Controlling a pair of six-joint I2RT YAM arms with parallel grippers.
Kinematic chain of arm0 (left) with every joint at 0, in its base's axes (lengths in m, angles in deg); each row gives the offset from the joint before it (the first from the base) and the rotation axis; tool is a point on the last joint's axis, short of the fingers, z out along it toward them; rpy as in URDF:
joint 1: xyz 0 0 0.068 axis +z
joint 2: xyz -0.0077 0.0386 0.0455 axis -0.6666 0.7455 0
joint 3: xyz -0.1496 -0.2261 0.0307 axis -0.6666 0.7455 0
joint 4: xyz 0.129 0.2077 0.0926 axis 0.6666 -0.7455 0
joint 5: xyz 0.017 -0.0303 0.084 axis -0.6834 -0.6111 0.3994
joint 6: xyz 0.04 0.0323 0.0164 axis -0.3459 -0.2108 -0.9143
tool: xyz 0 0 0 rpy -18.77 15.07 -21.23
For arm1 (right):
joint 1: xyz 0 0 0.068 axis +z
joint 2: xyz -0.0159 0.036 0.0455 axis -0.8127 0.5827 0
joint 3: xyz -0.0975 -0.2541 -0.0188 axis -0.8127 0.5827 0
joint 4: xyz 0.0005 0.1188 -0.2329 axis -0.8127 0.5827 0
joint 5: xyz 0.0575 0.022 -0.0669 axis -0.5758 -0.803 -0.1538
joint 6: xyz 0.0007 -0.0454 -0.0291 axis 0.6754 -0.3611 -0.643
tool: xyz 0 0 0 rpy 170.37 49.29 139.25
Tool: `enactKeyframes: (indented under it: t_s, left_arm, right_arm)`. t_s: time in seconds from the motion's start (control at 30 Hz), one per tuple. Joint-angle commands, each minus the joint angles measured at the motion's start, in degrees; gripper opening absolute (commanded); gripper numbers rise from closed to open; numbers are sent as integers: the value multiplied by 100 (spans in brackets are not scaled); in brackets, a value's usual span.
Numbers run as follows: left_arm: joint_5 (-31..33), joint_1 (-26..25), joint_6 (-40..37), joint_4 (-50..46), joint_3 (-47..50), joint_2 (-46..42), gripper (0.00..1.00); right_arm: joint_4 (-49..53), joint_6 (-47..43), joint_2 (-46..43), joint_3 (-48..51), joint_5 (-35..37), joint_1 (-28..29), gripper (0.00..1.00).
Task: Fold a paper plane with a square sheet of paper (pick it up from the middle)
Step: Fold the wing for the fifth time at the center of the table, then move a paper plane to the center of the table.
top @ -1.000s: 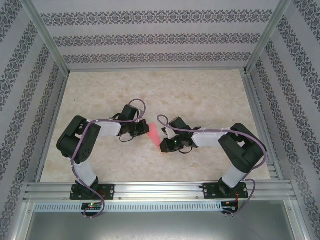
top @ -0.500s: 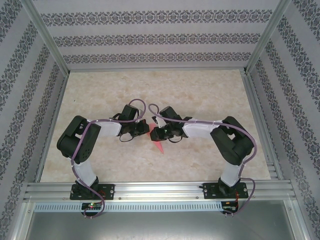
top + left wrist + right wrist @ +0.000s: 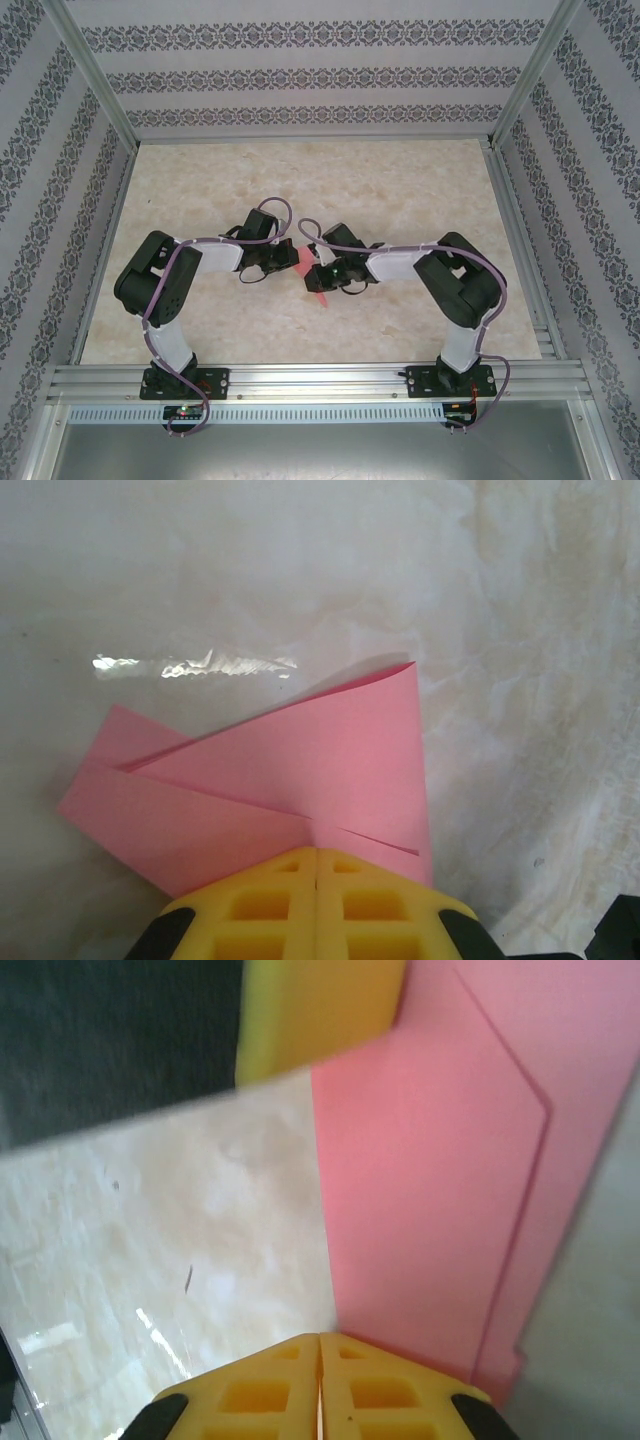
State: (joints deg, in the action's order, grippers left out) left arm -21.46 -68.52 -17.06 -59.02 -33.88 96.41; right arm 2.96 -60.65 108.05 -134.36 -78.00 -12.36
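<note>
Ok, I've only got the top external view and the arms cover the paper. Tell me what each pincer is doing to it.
Observer: In the left wrist view, the left pincer is shut, its yellow tips meeting over the near edge of the pink paper.
Operator: Describe the paper's shape.
Observer: It's already folded into overlapping layers, and the top flap seems to lift slightly off the table.
Operator: Now the right one.
Observer: In the right wrist view, the right pincer is shut too, with its tips at the paper's edge. I can't tell whether it grips the paper or just presses on it.
</note>
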Motion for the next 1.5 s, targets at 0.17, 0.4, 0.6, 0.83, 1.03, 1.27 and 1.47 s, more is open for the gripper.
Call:
enactKeyframes:
  t_s: [0.17, 0.4, 0.6, 0.83, 1.03, 1.27, 1.47]
  left_arm:
    - [653, -28, 11, -554, -2, 356, 2]
    - [621, -27, -45, -589, -82, 348, 2]
    - [345, -39, -241, -813, -437, 113, 6]
    - [708, -157, -259, -1911, -1145, -629, 29]
    - [1933, -524, -132, -3247, -1683, -956, 43]
    - [3274, -1393, 365, -4552, -2528, -502, 56]
    - [3555, -1883, 635, -4950, -3181, 285, 59]
  right_arm:
    - [713, -167, -678, 1016, -255, 251, 8]
    - [919, -117, -1310, 1349, 89, 232, 8]
    - [896, 18, -1994, 960, 736, 68, 19]
    - [1200, 135, -2545, 376, 2004, -484, 49]
    - [1205, 87, -2540, 274, 1834, -1339, 64]
    - [611, 135, -2647, 784, 2037, -1674, 85]
    - [360, 261, -2943, 1121, 2326, -1875, 94]
